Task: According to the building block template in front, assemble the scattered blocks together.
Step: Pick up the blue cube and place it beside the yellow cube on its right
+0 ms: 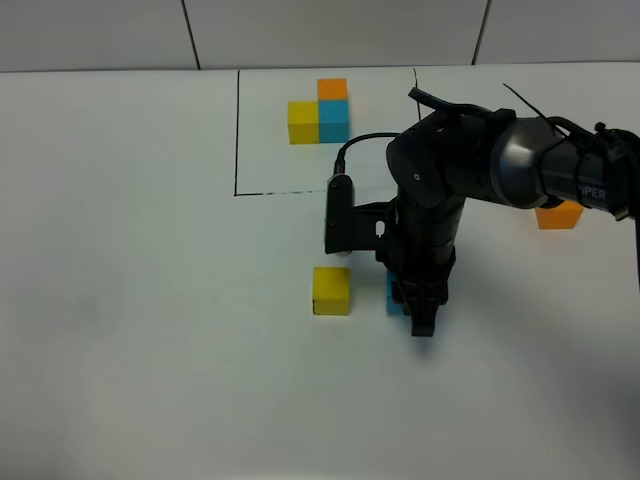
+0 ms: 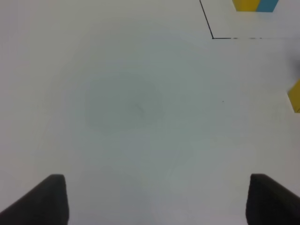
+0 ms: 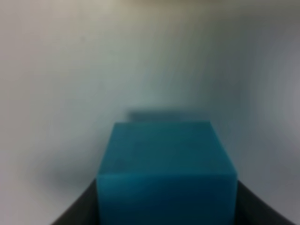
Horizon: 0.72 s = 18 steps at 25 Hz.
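Note:
The building block template (image 1: pixel 320 110) is a yellow, blue and orange cube trio inside a thin black frame at the back; its corner also shows in the left wrist view (image 2: pixel 255 4). Of the scattered blocks, the yellow one (image 1: pixel 331 290) sits mid-table. The blue one (image 1: pixel 396 298) stands just right of it, mostly hidden under my right gripper (image 1: pixel 420 315). Up close, the right gripper (image 3: pixel 166 208) is shut on this blue block (image 3: pixel 166 159), a dark finger on each side. The orange one (image 1: pixel 559 214) lies far right, partly behind the arm. My left gripper (image 2: pixel 157 199) hangs open over bare table.
The right arm (image 1: pixel 480 160) stretches from the right edge across the middle, covering the frame's right corner. The black frame line (image 1: pixel 237 130) runs down the template's left side. The yellow block's edge (image 2: pixel 295 96) shows at the border of the left wrist view.

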Each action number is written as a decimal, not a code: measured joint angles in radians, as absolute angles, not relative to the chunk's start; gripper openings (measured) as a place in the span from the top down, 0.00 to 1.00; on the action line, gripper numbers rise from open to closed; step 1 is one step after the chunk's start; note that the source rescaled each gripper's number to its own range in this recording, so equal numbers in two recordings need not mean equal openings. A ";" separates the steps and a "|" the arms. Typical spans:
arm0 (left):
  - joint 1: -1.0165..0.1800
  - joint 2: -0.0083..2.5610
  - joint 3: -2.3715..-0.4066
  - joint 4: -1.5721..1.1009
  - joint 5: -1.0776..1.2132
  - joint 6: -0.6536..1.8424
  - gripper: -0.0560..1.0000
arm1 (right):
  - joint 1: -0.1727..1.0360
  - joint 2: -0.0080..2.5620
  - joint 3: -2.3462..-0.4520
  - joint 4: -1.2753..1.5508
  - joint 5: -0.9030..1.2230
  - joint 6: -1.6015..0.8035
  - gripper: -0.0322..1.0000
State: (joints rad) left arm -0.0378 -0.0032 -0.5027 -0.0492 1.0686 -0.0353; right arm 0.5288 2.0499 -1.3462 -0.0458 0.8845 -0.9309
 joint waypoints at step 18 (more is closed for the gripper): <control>-0.038 -0.003 -0.503 -0.049 1.069 -0.035 0.16 | 0.549 2.134 -1.397 0.000 0.859 -0.893 0.94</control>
State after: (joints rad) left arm -0.0378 -0.0032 -0.5027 -0.0494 1.0686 -0.0353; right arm 0.5485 2.1338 -1.3975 0.0000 0.8594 -0.8932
